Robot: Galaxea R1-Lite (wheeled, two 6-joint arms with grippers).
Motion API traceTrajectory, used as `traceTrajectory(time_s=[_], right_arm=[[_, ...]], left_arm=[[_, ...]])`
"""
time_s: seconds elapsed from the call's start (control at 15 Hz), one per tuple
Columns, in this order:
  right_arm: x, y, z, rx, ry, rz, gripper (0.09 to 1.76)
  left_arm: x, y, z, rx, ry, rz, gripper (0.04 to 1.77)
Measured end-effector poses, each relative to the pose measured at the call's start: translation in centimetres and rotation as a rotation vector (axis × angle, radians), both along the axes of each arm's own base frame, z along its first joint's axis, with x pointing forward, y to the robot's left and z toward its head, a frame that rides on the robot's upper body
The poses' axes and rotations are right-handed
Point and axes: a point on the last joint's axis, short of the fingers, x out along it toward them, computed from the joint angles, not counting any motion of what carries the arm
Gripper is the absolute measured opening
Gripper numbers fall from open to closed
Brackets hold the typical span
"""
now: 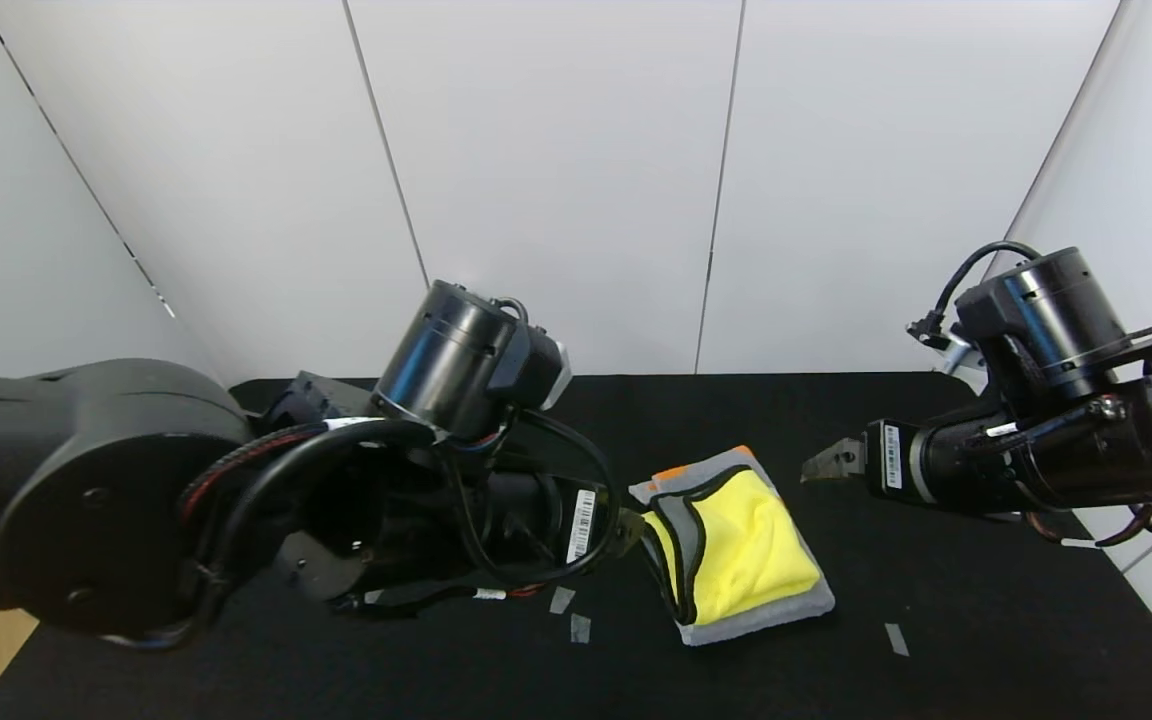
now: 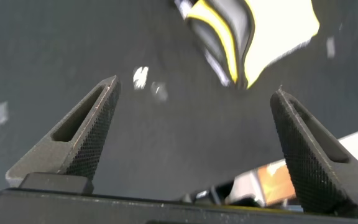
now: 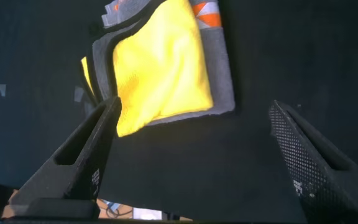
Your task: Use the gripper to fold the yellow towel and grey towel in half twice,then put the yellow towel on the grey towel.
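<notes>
The folded yellow towel (image 1: 748, 547) lies on top of the folded grey towel (image 1: 796, 604) in the middle of the black table. An orange patch shows at the grey towel's far corner. Both also show in the right wrist view, yellow (image 3: 160, 74) on grey (image 3: 219, 74). My left gripper (image 1: 626, 530) is open and empty, just left of the stack; the left wrist view shows the yellow towel's black-edged folds (image 2: 247, 31) beyond its fingers. My right gripper (image 1: 831, 462) is open and empty, raised to the right of the stack.
The black table (image 1: 986, 620) carries small pieces of white tape (image 1: 561, 600) in front of the left arm and one (image 1: 895, 639) at the front right. White wall panels stand behind. The left arm's bulk fills the left side.
</notes>
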Motion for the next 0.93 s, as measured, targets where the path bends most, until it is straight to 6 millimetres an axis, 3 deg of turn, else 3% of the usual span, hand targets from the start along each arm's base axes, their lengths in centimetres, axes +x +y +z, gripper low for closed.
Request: traceTrajectory(time_s=[0.47, 0.93], right_arm=[[-3.7, -2.1, 0.6, -0.171, -0.087, -0.061, 1.7], [-8.6, -4.6, 1.1, -0.278, -0.169, -0.082, 1.7]], left_arm=[[-3.7, 4.1, 1.6, -0.008, -0.015, 0.013, 1.71], [-7.1, 10.0, 2.2, 0.083, -0.112, 0.132, 1.71]])
